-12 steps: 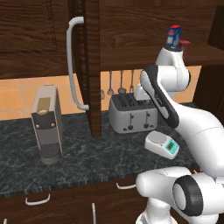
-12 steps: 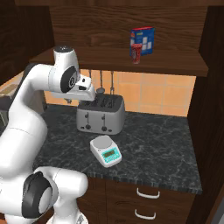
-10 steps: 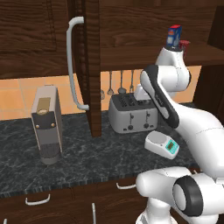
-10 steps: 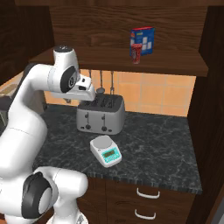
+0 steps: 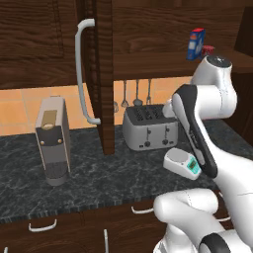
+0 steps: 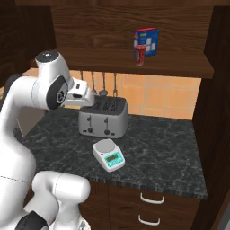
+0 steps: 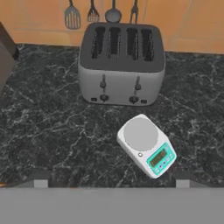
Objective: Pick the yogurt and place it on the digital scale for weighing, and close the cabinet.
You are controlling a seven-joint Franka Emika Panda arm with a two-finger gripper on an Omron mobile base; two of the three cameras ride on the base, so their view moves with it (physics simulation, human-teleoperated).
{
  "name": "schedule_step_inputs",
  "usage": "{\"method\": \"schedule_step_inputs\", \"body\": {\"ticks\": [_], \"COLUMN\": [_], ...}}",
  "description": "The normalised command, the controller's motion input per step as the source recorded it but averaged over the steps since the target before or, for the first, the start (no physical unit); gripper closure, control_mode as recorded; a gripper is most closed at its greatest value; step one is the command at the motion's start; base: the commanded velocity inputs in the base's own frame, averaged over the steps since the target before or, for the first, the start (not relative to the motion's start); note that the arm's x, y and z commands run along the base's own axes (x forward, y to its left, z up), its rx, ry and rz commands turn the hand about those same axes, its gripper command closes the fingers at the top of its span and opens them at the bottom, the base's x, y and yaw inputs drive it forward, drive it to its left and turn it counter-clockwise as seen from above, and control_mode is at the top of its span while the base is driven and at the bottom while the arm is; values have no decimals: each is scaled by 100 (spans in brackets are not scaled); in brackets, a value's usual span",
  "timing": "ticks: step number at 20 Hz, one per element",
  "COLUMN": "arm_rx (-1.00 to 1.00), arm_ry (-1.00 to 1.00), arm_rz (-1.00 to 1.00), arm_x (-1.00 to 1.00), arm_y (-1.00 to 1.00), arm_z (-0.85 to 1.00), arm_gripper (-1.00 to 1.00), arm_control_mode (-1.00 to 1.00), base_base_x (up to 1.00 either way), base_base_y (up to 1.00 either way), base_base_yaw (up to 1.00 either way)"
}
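Note:
The yogurt [image 6: 140, 55], a small dark red cup, stands on the open cabinet's shelf [image 6: 170, 67] in front of a blue box [image 6: 149, 40]; it also shows as the yogurt [image 5: 208, 49] beside the box [image 5: 196, 43]. The cabinet's left door [image 5: 103, 74] juts out open, its pale bar handle [image 5: 82, 74] facing left. The digital scale [image 7: 147, 145] lies on the dark counter in front of the toaster; it is bare on the scale [image 6: 108, 154] and the scale [image 5: 182, 162]. My gripper [image 7: 111, 180] hangs open above the counter, looking down at scale and toaster, holding nothing.
A silver toaster [image 7: 121, 64] stands behind the scale, with utensils [image 7: 92, 13] hanging on the tiled wall. A grey coffee machine [image 5: 52, 141] sits at the counter's left. Drawers [image 6: 150, 197] lie below the counter edge. A dark side panel [image 6: 213, 117] borders the right.

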Motion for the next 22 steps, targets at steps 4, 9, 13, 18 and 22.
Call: {"method": "schedule_step_inputs", "body": {"ticks": [4,9,13,18,22], "arm_rx": [0,0,0,0,0], "arm_ry": [-23,-28,-15,-1,-9], "arm_rz": [-4,-5,-3,-2,-6], "arm_x": [-32,-8,0,4,24], "arm_y": [-59,-52,-56,-40,-37], "arm_z": [59,65,64,58,52], "arm_gripper": [-100,-100,-100,-100,-100], "arm_control_mode": [-100,-100,-100,-100,-100], "base_base_x": [0,0,0,0,0], "base_base_y": [0,0,0,0,0], "base_base_yaw": [0,0,0,0,0]}}
